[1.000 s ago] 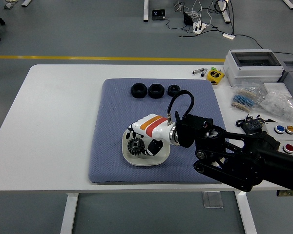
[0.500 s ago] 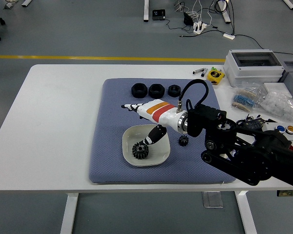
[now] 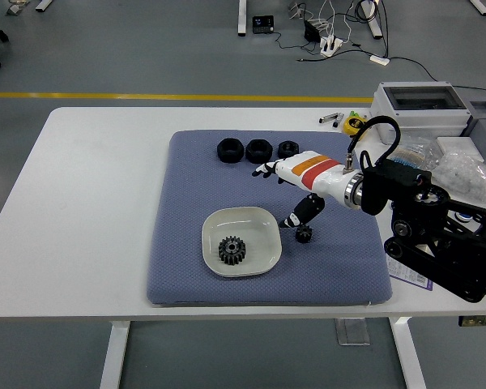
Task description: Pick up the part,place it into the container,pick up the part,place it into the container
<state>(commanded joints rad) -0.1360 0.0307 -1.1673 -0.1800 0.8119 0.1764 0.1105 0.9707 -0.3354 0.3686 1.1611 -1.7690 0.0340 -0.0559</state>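
A black gear (image 3: 231, 250) lies in the white bowl (image 3: 263, 225) on the blue mat (image 3: 186, 186). A small black gear (image 3: 304, 234) lies on the mat just right of the bowl. Three black ring parts (image 3: 258, 150) sit in a row at the mat's back. My right hand (image 3: 290, 182), white with orange stripes, hovers over the mat right of the bowl, fingers spread and empty, thumb hanging just above the small gear. The left arm is not visible.
A grey box (image 3: 421, 109) with a clear lid, a yellow part (image 3: 356, 124), bags of small parts (image 3: 462, 170) and coloured buttons (image 3: 478, 217) crowd the table's right side. The white table (image 3: 97, 194) shows bare surface left of the mat.
My right hand has lifted out of the bowl and drawn back to the right and away, leaving the black gear in the bowl. Its fingers opened.
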